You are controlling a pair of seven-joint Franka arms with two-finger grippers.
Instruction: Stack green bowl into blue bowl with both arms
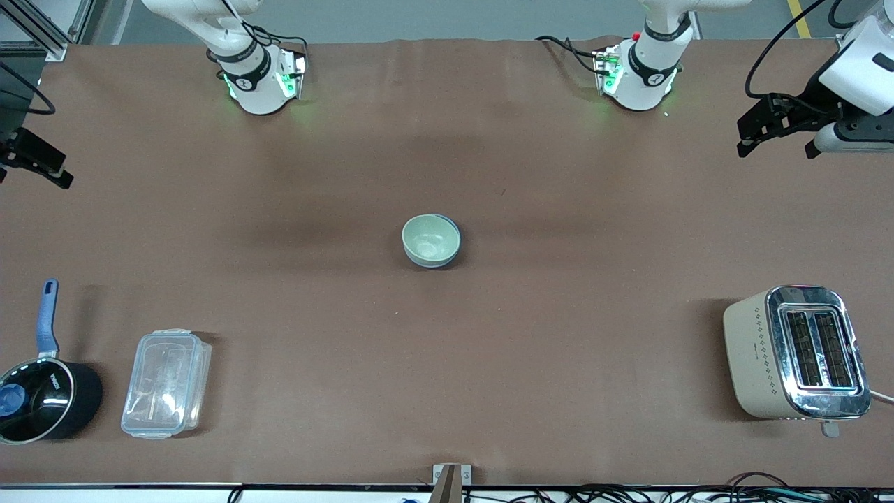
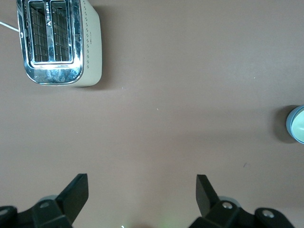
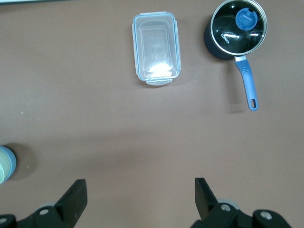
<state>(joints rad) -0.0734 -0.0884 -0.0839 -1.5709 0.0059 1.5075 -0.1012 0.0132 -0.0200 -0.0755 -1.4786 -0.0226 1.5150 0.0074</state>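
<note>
The green bowl [image 1: 429, 237] sits nested inside the blue bowl [image 1: 427, 264] at the middle of the table, and only the blue rim and outer wall show around it. The pair also shows at the edge of the left wrist view [image 2: 299, 124] and of the right wrist view [image 3: 3, 166]. My left gripper [image 1: 768, 133] is open and empty, up over the table's left-arm end, well away from the bowls; its fingers stand wide apart in the left wrist view [image 2: 142, 190]. My right gripper [image 1: 42, 164] is open and empty over the right-arm end, fingers wide apart [image 3: 141, 192].
A cream and chrome toaster [image 1: 796, 353] stands near the front camera at the left arm's end. A black saucepan with a blue handle [image 1: 42, 398] and a clear plastic lidded box [image 1: 166, 383] stand near the front camera at the right arm's end.
</note>
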